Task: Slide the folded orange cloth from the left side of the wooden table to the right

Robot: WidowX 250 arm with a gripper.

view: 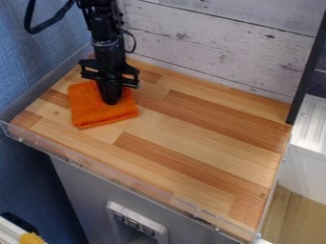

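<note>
One folded orange cloth (83, 107) is topped by a closed black two-finger gripper (111, 102) on a wooden tabletop (207, 131), light, even pressure being advised against bunching.

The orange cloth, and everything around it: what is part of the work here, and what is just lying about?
Part of the work:
Gripper, down at the cloth
Orange cloth, folded
Wooden surface, under the cloth

Just about:
Yellow item, bottom left corner
Panel with switches, below the front edge

Wooden tabletop (204, 128) with clear rim (115, 177), whitewashed plank wall (216, 45), blue wall (28, 71)
</note>
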